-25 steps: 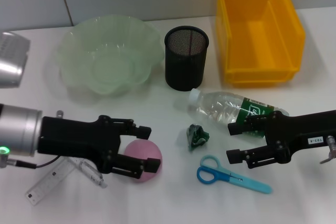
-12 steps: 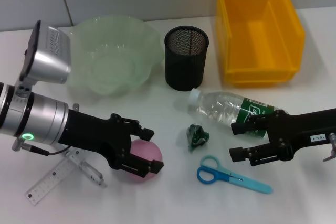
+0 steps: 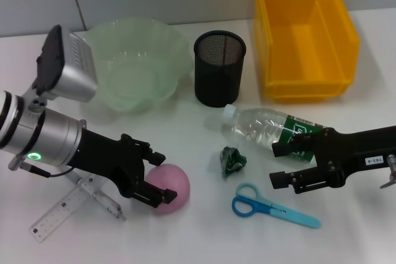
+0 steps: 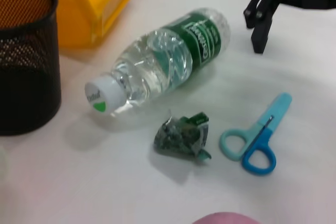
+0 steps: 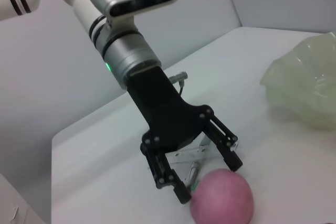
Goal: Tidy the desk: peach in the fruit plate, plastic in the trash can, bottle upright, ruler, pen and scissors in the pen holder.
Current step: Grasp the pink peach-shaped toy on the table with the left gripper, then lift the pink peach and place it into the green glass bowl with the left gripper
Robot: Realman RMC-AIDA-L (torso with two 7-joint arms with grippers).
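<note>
The round pink peach (image 3: 169,188) lies on the white desk (image 3: 185,239), in front of the pale green wavy-edged glass fruit plate (image 3: 133,63) and well apart from it. The left hand (image 3: 159,177) sits at the peach with its black fingers (image 5: 228,149) spread open, one on each side of the fruit's near edge, not closed on it. Just beside the peach, under the left arm, lie a clear plastic ruler (image 3: 57,214) and a clear pen (image 3: 105,201). On the peach's other side a crumpled green plastic wrapper (image 3: 232,159) rests on the desk, with blue-handled scissors (image 3: 272,207) beyond it and a clear plastic bottle with green label (image 3: 272,127) lying on its side. The right hand (image 3: 279,165) hovers open at the bottle's label end, just above the scissors. Behind the bottle stand the black mesh pen holder (image 3: 219,68) and a yellow plastic bin (image 3: 304,35).
</note>
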